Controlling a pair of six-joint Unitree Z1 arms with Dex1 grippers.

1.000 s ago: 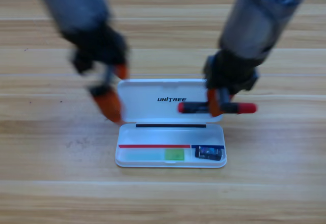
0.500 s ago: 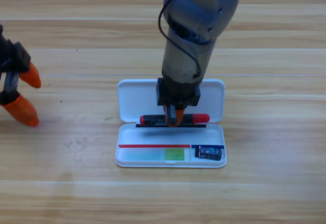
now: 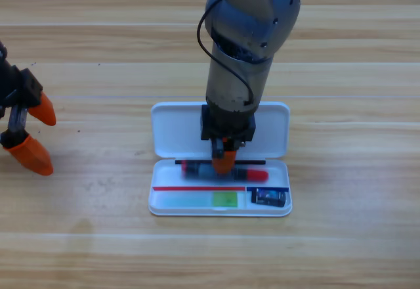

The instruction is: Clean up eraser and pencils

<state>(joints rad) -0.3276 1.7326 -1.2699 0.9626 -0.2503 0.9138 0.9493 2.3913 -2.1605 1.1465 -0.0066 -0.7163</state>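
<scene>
Table [image 3: 341, 249]: pale wood, long-grained planks, smooth with a soft sheen. White case [image 3: 275, 121], centre of frame: hard plastic, smooth, lightly glossy. Green flat piece: translucent plastic. Black-and-red pencil [image 3: 256, 172]: glossy red ends. Eraser [image 3: 268, 198]: dark, matt. Right arm [image 3: 246, 46]: grey shell, satin, with highlights. Left gripper [image 3: 31, 131], left edge: orange jaws, smooth, matt.

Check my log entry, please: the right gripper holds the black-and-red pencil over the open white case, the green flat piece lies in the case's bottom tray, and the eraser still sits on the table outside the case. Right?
One thing is wrong: the eraser is not on the table; the high view shows it inside the white case, in the small compartment at the bottom tray's right end. The rest stands: the right gripper holds the black-and-red pencil, and the green flat piece lies in the tray.
</scene>
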